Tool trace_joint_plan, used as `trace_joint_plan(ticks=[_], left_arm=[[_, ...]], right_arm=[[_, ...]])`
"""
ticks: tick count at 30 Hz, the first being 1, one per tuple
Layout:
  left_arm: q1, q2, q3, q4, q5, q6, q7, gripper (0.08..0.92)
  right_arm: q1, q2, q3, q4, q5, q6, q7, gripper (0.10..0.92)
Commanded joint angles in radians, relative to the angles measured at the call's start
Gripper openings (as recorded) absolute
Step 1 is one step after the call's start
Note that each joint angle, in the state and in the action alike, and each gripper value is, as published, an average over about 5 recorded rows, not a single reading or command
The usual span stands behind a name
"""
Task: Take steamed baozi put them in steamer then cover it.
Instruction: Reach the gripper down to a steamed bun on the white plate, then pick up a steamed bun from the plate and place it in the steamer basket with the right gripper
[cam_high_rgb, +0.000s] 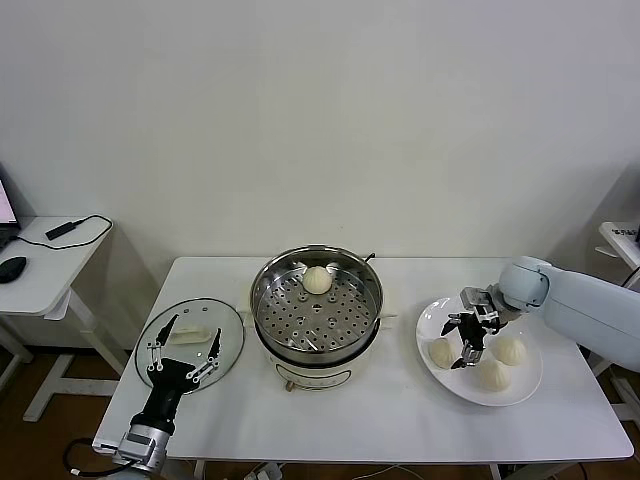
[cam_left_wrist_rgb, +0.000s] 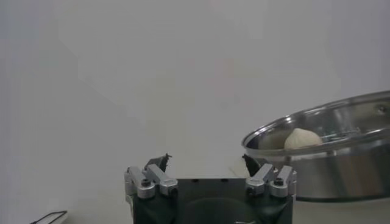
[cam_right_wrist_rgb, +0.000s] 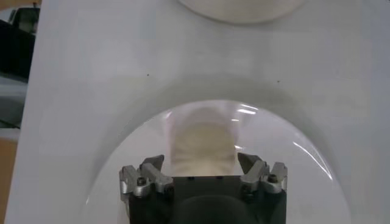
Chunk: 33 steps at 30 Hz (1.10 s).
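The steamer (cam_high_rgb: 316, 305) stands mid-table, with one baozi (cam_high_rgb: 317, 280) on the far side of its perforated tray. Three more baozi (cam_high_rgb: 441, 352) (cam_high_rgb: 509, 349) (cam_high_rgb: 492, 375) lie on the white plate (cam_high_rgb: 430, 320) at the right. My right gripper (cam_high_rgb: 467, 345) is low over that plate and open. In the right wrist view its fingertips (cam_right_wrist_rgb: 201, 163) stand on either side of a baozi (cam_right_wrist_rgb: 203, 143), apart from it. My left gripper (cam_high_rgb: 185, 345) is open over the glass lid (cam_high_rgb: 225, 325). The left wrist view shows this gripper (cam_left_wrist_rgb: 207, 163) holding nothing, with the steamer (cam_left_wrist_rgb: 329, 152) and its baozi (cam_left_wrist_rgb: 303, 139) beyond.
The lid lies flat at the table's left, its white handle (cam_high_rgb: 195, 335) on top. A small white side table (cam_high_rgb: 40, 270) with a mouse and a cable stands off to the left. Another table edge (cam_high_rgb: 622, 235) shows at the far right.
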Motion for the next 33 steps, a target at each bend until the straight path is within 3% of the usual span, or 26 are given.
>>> trace_joint_plan(ticks=[1,12,16,21,27,33], left_arm=[[0.000,0.001,-0.004,-0.006,-0.021,0.007,-0.001,0.823],[0.001,0.002,-0.021,-0.013,-0.031,0.009,-0.005,0.823],[0.000,0.003,-0.021,-0.019,-0.031,0.011,-0.006,0.823],[-0.006,0.005,-0.015,-0.025,-0.030,0.016,-0.006,0.823],[-0.015,0.002,0.002,-0.032,-0.027,0.021,-0.008,0.823],[-0.017,-0.002,0.013,-0.025,-0.015,0.014,-0.008,0.823]], right_arm=[[-0.025,0.004,0.011,-0.008,0.001,-0.006,0.020,0.804],[-0.007,0.008,0.007,-0.002,-0.008,-0.004,0.023,0.648],[0.070,-0.007,-0.011,0.029,-0.015,-0.006,-0.018,0.638],[0.331,0.008,-0.119,0.062,0.020,-0.009,-0.171,0.641],[0.673,0.163,-0.285,0.103,0.143,-0.035,-0.295,0.645],[0.799,0.353,-0.324,0.115,0.259,-0.083,-0.288,0.640]])
